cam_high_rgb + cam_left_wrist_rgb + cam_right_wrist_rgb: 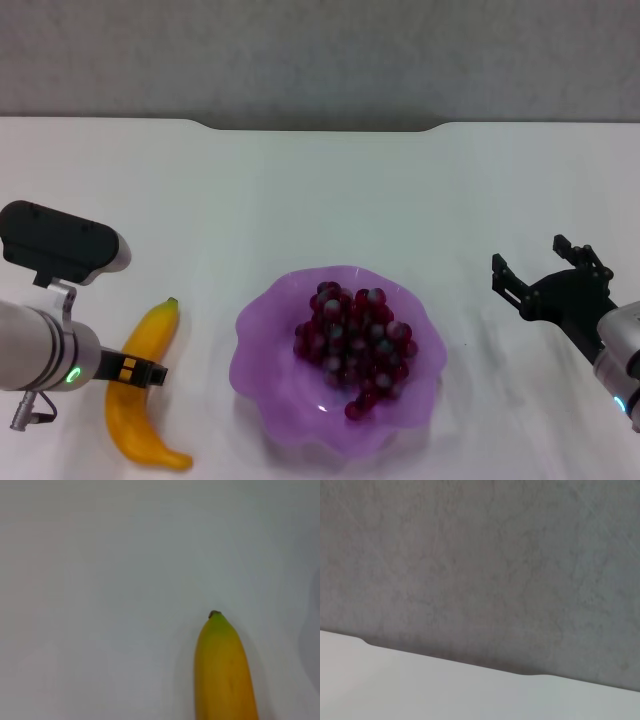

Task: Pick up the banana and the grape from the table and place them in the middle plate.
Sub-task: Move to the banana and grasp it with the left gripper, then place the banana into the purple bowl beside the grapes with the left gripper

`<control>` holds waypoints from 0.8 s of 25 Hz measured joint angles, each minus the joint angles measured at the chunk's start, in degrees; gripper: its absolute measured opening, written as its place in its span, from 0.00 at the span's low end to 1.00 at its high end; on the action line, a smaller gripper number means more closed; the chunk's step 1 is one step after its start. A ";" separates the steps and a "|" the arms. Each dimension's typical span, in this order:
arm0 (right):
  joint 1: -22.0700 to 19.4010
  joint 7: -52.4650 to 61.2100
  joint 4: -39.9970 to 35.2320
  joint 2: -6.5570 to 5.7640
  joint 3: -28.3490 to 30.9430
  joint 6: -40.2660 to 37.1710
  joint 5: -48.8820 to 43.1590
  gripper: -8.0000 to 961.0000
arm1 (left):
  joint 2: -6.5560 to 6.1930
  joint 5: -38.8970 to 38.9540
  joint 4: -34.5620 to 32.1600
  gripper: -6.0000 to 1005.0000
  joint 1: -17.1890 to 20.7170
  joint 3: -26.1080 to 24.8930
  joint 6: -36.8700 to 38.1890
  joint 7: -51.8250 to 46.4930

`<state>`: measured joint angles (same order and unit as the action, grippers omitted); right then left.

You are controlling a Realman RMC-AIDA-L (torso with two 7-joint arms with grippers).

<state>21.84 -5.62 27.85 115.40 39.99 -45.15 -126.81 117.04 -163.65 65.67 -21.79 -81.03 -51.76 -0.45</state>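
Observation:
The banana [148, 395] lies on the white table [320, 190] at the front left, left of the purple plate [258, 340]. Its greenish dark tip also shows in the left wrist view [220, 665]. My left gripper [135, 369] is over the banana's middle, with a black part lying across it. The grape bunch [355, 345] lies inside the plate. My right gripper [545, 268] hovers to the right of the plate, open and empty.
The table's far edge [320, 125] meets a grey wall [480, 555]; the right wrist view shows only that wall and edge. Bare white table lies beyond the plate and between the plate and each arm.

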 joint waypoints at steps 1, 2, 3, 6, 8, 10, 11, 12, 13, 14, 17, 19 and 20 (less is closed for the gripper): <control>0.01 0.00 -0.04 0.00 0.00 0.00 0.01 0.92 | -0.01 0.00 -0.01 0.83 0.00 0.00 0.00 -0.01; 0.01 0.00 -0.08 0.00 0.00 0.00 0.02 0.92 | -0.04 0.00 -0.01 0.82 -0.01 0.00 0.00 -0.01; 0.02 0.00 -0.13 0.00 0.00 0.00 0.02 0.92 | -0.04 0.00 -0.02 0.81 -0.02 0.00 0.00 -0.02; 0.04 0.00 -0.15 0.00 0.00 -0.12 0.04 0.92 | 0.01 0.00 -0.02 0.70 -0.08 0.00 0.00 -0.03; 0.04 0.00 -0.11 0.00 0.00 -0.18 0.01 0.92 | 0.03 0.00 -0.05 0.63 -0.11 0.00 0.00 -0.04; 0.04 0.00 -0.09 0.04 0.00 -0.22 -0.03 0.92 | 0.03 0.00 -0.14 0.58 -0.18 0.00 0.00 -0.05; 0.04 0.00 -0.10 0.05 0.00 -0.22 -0.04 0.92 | 0.03 0.00 -0.25 0.56 -0.25 0.00 0.06 -0.12; 0.04 0.00 -0.15 0.05 0.00 -0.21 -0.05 0.92 | 0.03 0.00 -0.41 0.54 -0.33 0.00 0.23 -0.35; 0.04 0.00 -0.20 0.06 0.00 -0.18 -0.04 0.92 | 0.03 0.00 -0.45 0.52 -0.35 0.00 0.28 -0.41; 0.04 0.00 -0.25 0.06 0.00 -0.10 -0.03 0.92 | 0.03 -0.01 -0.45 0.50 -0.36 0.00 0.30 -0.58; 0.01 0.00 -0.32 0.08 0.00 -0.02 -0.01 0.92 | 0.02 0.00 0.53 0.50 -0.17 0.00 -0.01 -0.77; 0.00 0.00 -0.34 0.09 0.00 -0.05 -0.05 0.92 | -0.05 0.00 1.49 0.50 0.15 0.00 -0.53 -0.84; -0.04 0.00 -0.34 0.09 0.00 -0.05 -0.08 0.92 | -0.08 -0.02 2.00 0.50 0.29 0.00 -0.84 -0.87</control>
<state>21.81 -5.62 27.51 115.49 39.99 -45.19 -126.89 116.95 -163.67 67.66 -21.50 -81.03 -52.60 -1.32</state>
